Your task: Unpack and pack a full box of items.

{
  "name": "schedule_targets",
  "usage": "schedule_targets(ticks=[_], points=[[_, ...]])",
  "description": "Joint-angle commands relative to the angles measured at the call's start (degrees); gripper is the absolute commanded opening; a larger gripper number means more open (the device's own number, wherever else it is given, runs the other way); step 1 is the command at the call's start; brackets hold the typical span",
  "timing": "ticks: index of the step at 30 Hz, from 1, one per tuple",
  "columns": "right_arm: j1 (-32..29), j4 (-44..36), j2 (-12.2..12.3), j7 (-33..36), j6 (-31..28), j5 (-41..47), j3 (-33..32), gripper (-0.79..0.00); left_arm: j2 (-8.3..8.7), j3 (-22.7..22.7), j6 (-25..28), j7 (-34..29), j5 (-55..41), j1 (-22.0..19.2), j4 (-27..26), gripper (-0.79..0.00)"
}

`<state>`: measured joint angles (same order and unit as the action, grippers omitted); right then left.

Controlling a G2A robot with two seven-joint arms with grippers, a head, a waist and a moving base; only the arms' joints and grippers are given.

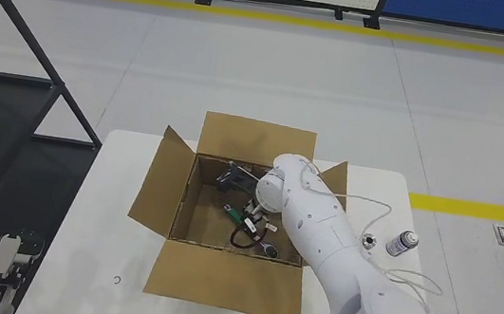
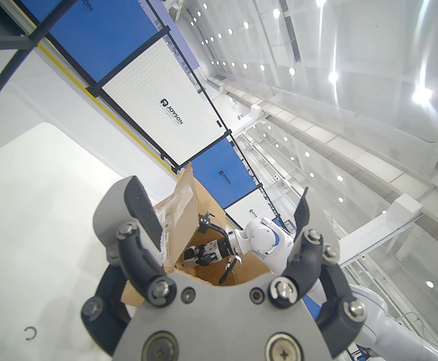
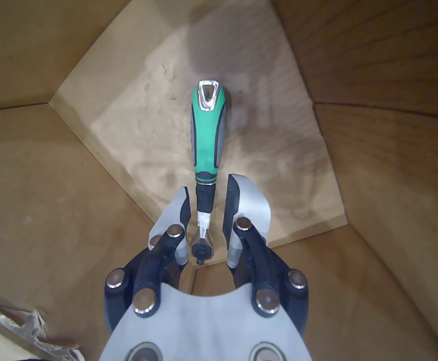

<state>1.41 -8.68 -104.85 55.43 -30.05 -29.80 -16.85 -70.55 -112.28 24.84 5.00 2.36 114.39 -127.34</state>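
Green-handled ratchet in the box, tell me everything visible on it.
Ratchet: green rubbery handle with grey side inlays, chrome loop at the butt, black collar, pale-wrapped shank, chrome head with square drive. It lies on the box floor. The right gripper's fingers flank the collar with a gap on each side.

In the top view the open brown cardboard box (image 1: 226,283) sits mid-frame, its flaps splayed outward on all four sides. The white right arm (image 1: 319,233) crosses its right rim, blocking that half. Inside, a green-handled ratchet wrench (image 3: 207,136) lies between the right gripper's (image 3: 207,201) parted fingers, with narrow gaps either side. The white table's (image 1: 98,233) lower-left stretch offers passage; a small light can (image 1: 402,242) stands at right.
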Motion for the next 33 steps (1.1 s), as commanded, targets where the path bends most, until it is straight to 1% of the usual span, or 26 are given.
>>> schedule_targets(ticks=[1,4,9,12,16,25,33], points=[[0.3,0.2,0.3,-0.7,-0.7,0.0,-0.3,-0.557,0.00,0.0,0.0,0.0,0.0,0.0,0.0,0.000],[0.7,0.6,0.8,-2.2,-3.6,0.1,-0.8,-0.536,0.00,0.0,0.0,0.0,0.0,0.0,0.0,0.000],[1.0,1.2,2.1,-7.1,-9.9,-0.2,-1.4,-0.483,0.00,0.0,0.0,0.0,0.0,0.0,0.0,0.000],[1.1,1.2,2.8,-9.8,-12.2,-0.9,-1.6,-0.446,0.00,0.0,0.0,0.0,0.0,0.0,0.0,0.000],[1.3,-0.1,3.6,-12.8,-14.7,-2.3,-1.6,-0.440,0.00,0.0,0.0,0.0,0.0,0.0,0.0,0.000],[1.8,-5.0,5.4,-17.1,-15.4,-6.2,-1.6,-0.443,0.00,0.0,0.0,0.0,0.0,0.0,0.0,0.000],[1.8,-10.1,8.2,-19.7,-17.1,-8.7,-2.6,-0.431,0.00,0.0,0.0,0.0,0.0,0.0,0.0,0.000]])
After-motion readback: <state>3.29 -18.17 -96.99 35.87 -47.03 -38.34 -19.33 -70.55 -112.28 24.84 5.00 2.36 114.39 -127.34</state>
